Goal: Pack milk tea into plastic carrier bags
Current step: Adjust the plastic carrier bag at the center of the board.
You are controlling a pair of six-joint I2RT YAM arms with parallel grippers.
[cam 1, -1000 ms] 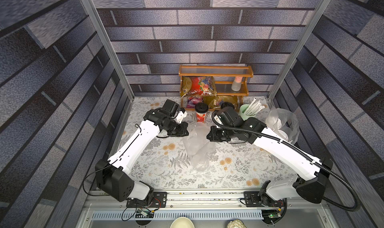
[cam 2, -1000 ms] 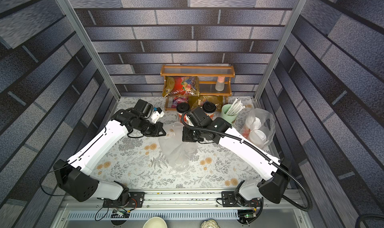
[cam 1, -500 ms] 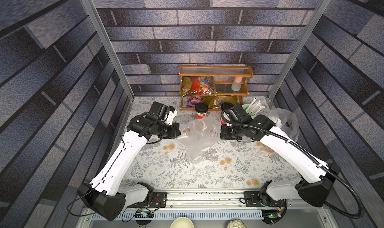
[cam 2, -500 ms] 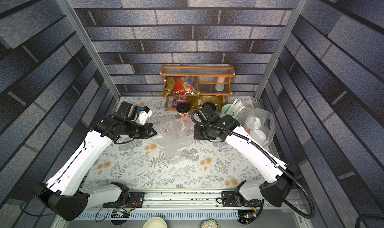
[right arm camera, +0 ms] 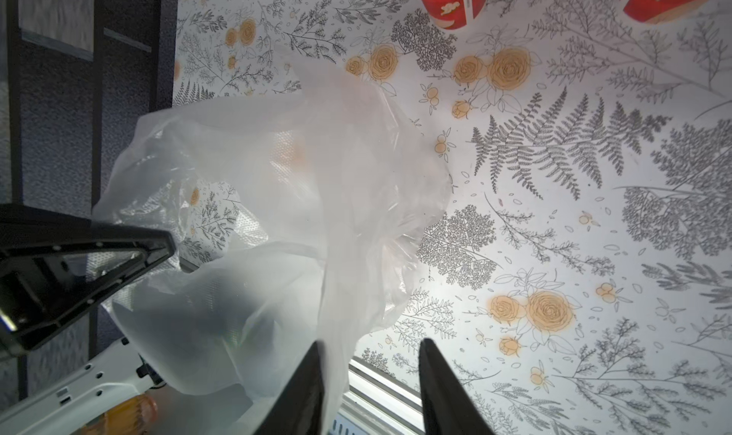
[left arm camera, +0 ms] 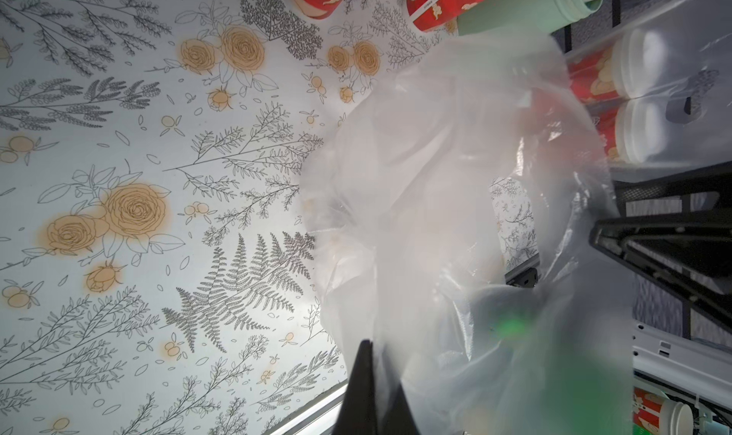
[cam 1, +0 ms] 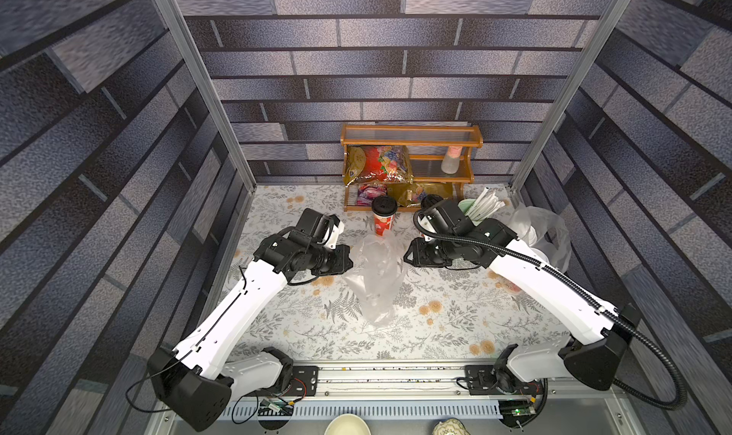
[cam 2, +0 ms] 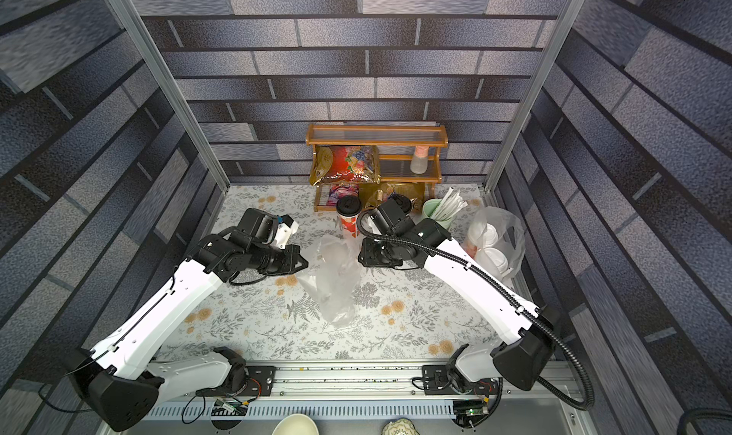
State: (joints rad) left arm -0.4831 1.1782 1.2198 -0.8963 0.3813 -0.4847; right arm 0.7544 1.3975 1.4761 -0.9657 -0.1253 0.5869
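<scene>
**A:** What risk is being noted from here?

**B:** The empty carrier bag [cam 1: 376, 278] is being held up by one edge only. The left gripper [left arm camera: 362, 373] is being kept closed on that edge, as far as the film lets it be judged. The right gripper [right arm camera: 368, 346] is being shown with jaws apart. Film is being draped against one finger [right arm camera: 305, 393], and nothing is being pinched between the two.

**A:** What is being feared?

**B:** With one side unheld, the mouth is probably being left to sag shut. A cup being lowered in could be snagged on the rim and tipped. The film is thin and looks slippery, so it could be dragged out of the left pinch by a sideways tug.

**A:** Where is the bag being seen?

**B:** Mid-table [cam 1: 435, 334], between both grippers, with its lower end trailing on the cloth. It is just in front of a black-lidded cup [cam 1: 383, 217].

**A:** What containers are being logged?

**B:**
- Empty bag: nothing is being made out inside it.
- The filled bag [cam 2: 511, 231], at the robot's right, is holding two white-lidded cups [cam 2: 489, 237].
- A second dark-lidded cup [cam 1: 431, 200] is being half hidden behind the right arm.
- The green cup [cam 1: 467, 209] is carrying white straws.
- The wooden rack [cam 1: 412, 140] is holding snack packets [cam 1: 380, 165] and a small bottle [cam 1: 451, 161].
</scene>
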